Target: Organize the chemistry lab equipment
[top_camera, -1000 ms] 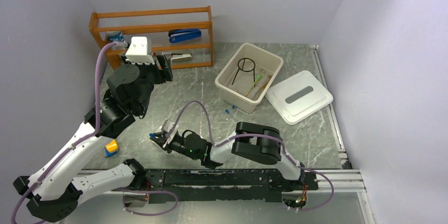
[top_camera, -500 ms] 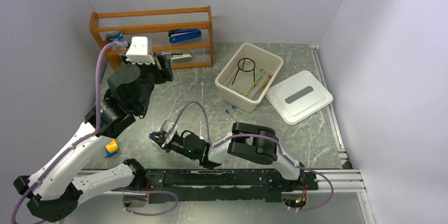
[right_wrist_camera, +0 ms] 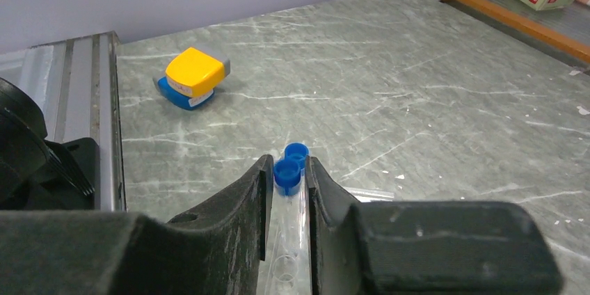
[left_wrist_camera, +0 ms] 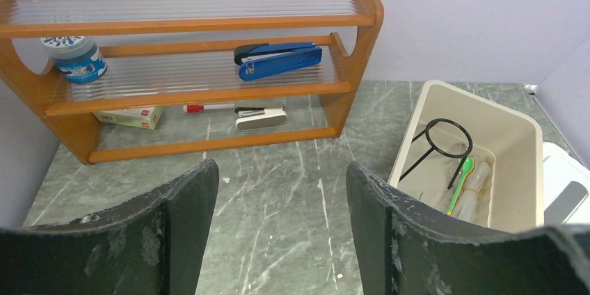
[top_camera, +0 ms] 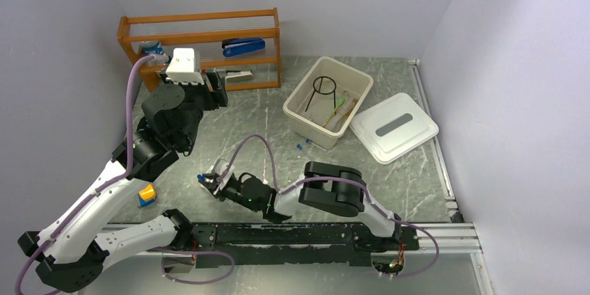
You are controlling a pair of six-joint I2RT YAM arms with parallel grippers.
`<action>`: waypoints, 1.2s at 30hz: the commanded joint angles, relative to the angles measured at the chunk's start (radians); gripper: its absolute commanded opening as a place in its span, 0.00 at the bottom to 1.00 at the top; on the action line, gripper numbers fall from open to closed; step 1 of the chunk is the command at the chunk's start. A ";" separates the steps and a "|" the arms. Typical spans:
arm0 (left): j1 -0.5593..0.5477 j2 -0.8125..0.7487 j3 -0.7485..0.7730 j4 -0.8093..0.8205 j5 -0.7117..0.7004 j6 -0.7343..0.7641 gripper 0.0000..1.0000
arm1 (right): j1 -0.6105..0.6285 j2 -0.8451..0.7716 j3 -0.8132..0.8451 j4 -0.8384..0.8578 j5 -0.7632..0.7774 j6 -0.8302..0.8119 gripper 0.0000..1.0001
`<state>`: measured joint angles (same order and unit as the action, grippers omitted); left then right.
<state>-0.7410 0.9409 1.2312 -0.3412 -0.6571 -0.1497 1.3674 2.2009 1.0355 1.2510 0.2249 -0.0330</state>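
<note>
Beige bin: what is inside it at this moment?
A black wire tripod, a green-handled tool and some clear tubes lie in the bin. Anything beneath the tubes is hidden.

The table (top_camera: 278, 142) has a grey-green top like marble, with thin white veins. Pale lilac walls (top_camera: 334, 3) close it in at the far edge, the left edge and the right edge. In the far left corner a wooden shelf (top_camera: 202, 18) with ribbed clear boards stands against the far wall. A metal rail (top_camera: 437, 149) runs along the right edge and a black rail (top_camera: 292, 234) along the near edge. The light is soft and even.
</note>
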 commanded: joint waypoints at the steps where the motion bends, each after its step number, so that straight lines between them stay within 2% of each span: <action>1: 0.009 0.000 -0.008 0.021 0.012 -0.011 0.72 | 0.001 0.016 -0.021 0.042 -0.014 -0.024 0.28; 7: 0.012 -0.001 -0.009 0.023 0.012 -0.011 0.72 | 0.002 0.014 -0.033 0.047 -0.007 -0.001 0.36; 11: 0.015 -0.004 -0.012 0.025 0.017 -0.011 0.72 | 0.001 -0.038 -0.055 0.033 0.010 0.030 0.50; 15: 0.017 -0.002 0.003 0.019 0.021 -0.013 0.72 | 0.000 -0.154 -0.064 -0.081 0.060 0.081 0.67; 18: 0.019 -0.003 0.028 0.003 0.034 -0.019 0.72 | -0.001 -0.256 -0.069 -0.187 0.106 0.111 0.72; 21: 0.019 -0.007 0.049 -0.024 0.048 -0.031 0.74 | -0.002 -0.365 -0.059 -0.344 0.155 0.146 0.73; 25: 0.019 -0.014 0.067 -0.062 0.059 -0.055 0.75 | -0.023 -0.482 -0.028 -0.633 0.260 0.205 0.71; 32: 0.019 -0.012 0.125 -0.114 0.040 -0.052 0.77 | -0.227 -0.659 -0.019 -1.155 0.308 0.477 0.65; 36: 0.019 -0.011 0.101 -0.199 0.110 -0.107 0.80 | -0.313 -0.686 0.000 -1.348 0.283 0.475 0.64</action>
<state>-0.7296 0.9337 1.3319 -0.4397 -0.6117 -0.2070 1.1088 1.5463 0.9989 0.2199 0.4870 0.3679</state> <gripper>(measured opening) 0.789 0.647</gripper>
